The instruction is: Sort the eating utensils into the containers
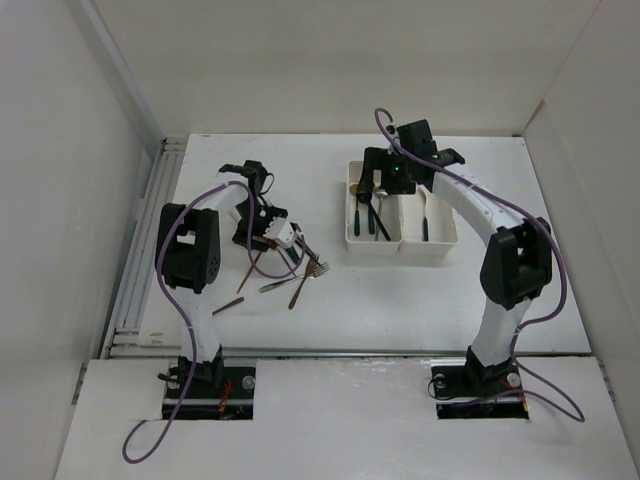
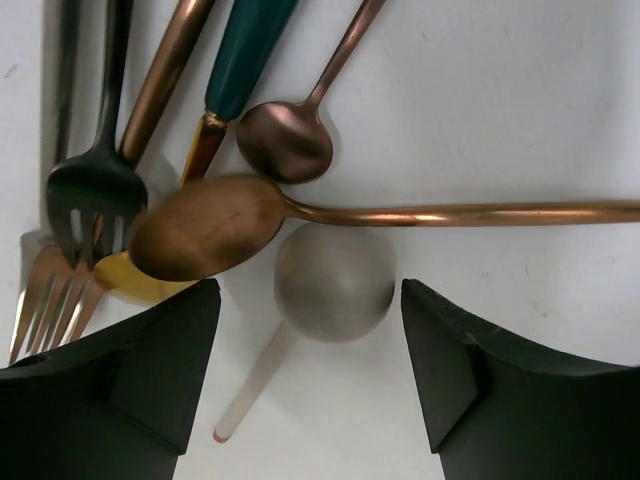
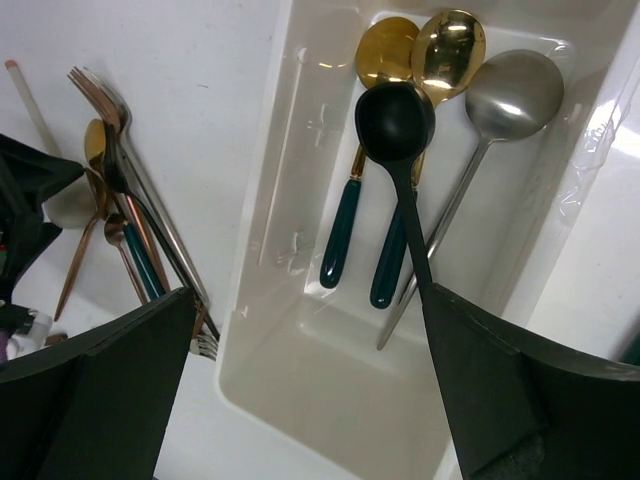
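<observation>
On the table lies a pile of eating utensils [image 1: 290, 265]. In the left wrist view, my left gripper [image 2: 310, 300] is open low over it. Its fingers flank a silver spoon with a pale handle [image 2: 335, 280] without touching it. Close by are a copper spoon [image 2: 205, 228], a smaller copper spoon [image 2: 285, 140], a black fork [image 2: 95, 190] and a rose-gold fork [image 2: 50, 300]. My right gripper [image 3: 305, 330] hangs open over the left of the two white containers [image 3: 270, 250]. In that bin lie two gold spoons with teal handles [image 3: 385, 55], a black spoon [image 3: 395, 120] and a silver spoon [image 3: 515, 95].
The joined bins [image 1: 355, 238] stand at the table's middle back, and the right bin holds a dark-handled utensil [image 1: 425, 225]. A brown utensil [image 1: 228, 305] lies apart, left of the pile. White walls enclose the table, and a metal rail [image 1: 140, 260] runs along the left edge.
</observation>
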